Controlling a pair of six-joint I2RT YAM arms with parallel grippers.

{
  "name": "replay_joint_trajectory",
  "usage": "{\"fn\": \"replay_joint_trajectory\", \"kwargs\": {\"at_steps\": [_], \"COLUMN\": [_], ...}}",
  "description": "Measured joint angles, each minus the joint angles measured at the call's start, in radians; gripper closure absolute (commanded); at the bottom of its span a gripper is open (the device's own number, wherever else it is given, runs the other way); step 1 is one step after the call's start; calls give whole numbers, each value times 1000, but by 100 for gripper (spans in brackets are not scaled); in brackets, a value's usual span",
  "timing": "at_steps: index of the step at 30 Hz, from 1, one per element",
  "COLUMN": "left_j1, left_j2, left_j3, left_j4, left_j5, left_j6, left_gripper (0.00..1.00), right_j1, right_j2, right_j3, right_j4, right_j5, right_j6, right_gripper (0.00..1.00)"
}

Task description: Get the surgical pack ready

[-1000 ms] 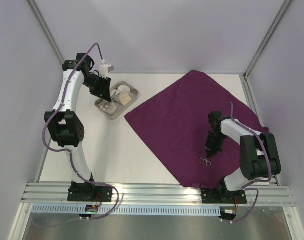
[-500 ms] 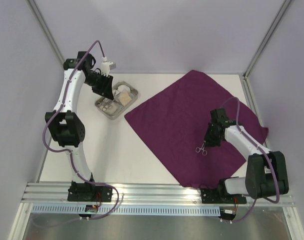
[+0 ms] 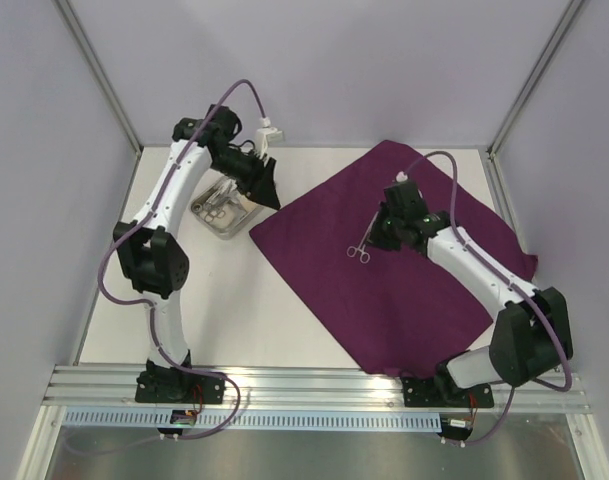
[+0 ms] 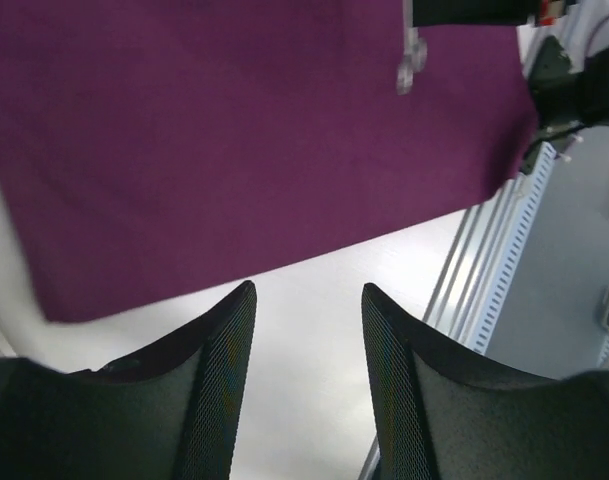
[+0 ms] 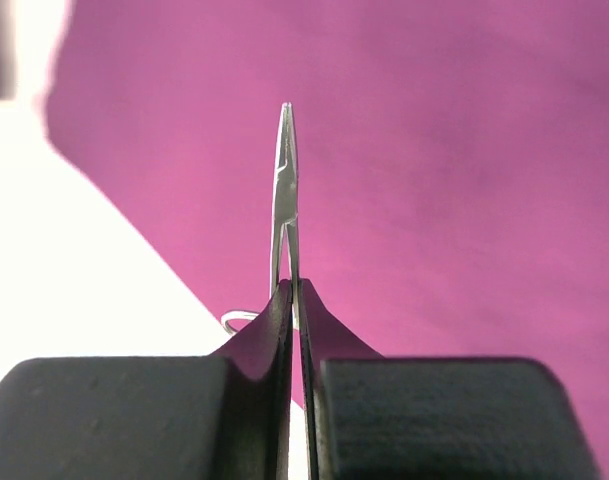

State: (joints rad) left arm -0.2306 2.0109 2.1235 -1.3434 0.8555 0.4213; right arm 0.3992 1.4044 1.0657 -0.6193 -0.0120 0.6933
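clamp [image 3: 359,248]: pinched in right jaws | above cloth [image 3: 404,300] | left jaws parted

There is one table [image 3: 214,300], and two robot arms stand at its near edge: the left arm [image 3: 174,190] and the right arm [image 3: 474,265]. Each carries one two-finger gripper, making two in all: the left gripper [image 4: 306,370] and the right gripper [image 5: 294,330]. One dark purple cloth [image 3: 384,270] covers the table's right half. One steel tray [image 3: 206,218] sits near the far left corner. One steel clamp [image 5: 285,190] is pinched in the right gripper above the cloth. More steel instruments [image 3: 216,203] lie in the tray, too small to count.
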Motion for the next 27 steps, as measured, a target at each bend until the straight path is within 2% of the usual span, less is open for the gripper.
{"fn": "replay_joint_trajectory", "kwargs": {"at_steps": [7,13,27], "left_j1": [-149,-171,-182], "left_j2": [33,41,61], "left_j3": [-10,-44,-95], "left_j4": [0,0,21], "left_j5": [105,95,5], "left_j6": [-5,-8,-10], "left_gripper": [43,43,44], "right_j1": [124,170,190], "right_j2": [134,198,236], "right_j3": [172,265,318], "right_j4": [80,111,132], "right_j5": [-15,-32,-61], "right_j6": [72,105,133], "right_gripper": [100,100,100]}}
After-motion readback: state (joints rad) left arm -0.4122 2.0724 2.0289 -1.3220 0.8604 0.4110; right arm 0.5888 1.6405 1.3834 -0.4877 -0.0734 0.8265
